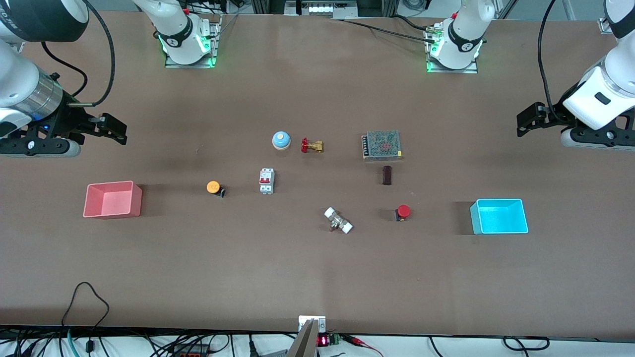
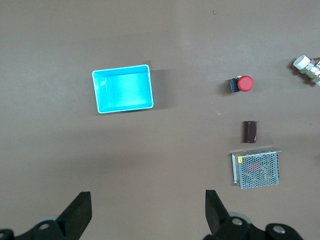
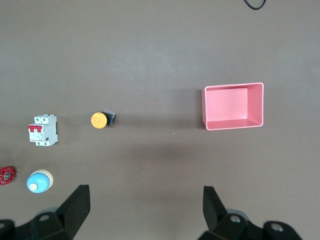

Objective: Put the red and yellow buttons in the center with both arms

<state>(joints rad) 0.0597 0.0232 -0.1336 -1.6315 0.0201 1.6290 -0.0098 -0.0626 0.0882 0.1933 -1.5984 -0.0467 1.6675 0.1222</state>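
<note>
Red and yellow are both on the counter (image 1: 317,277), but neither sits at its middle. Taking the white valve fitting (image 1: 338,220) as the landmark, roughly mid-counter: the red button (image 1: 403,212) lies well apart from it toward the left arm's end, between the fitting and the blue bin (image 1: 499,216). The yellow button (image 1: 214,187) lies well apart from the fitting toward the right arm's end, a little farther from the front camera, between the white circuit breaker (image 1: 266,181) and the pink bin (image 1: 113,199).

As for progress, both buttons lie out to either side of the fitting, so judged by how they lie, each is yet to be carried in toward it.

The left gripper (image 1: 531,120) hangs up in the air over the counter's left-arm end, outward of the blue bin, fingers spread wide and holding nothing. The right gripper (image 1: 110,130) hangs over the right-arm end, above the stretch by the pink bin, fingers likewise wide and holding nothing. Each arm's own wrist view shows its nearer button in plain sight, clear of neighbours.
</note>
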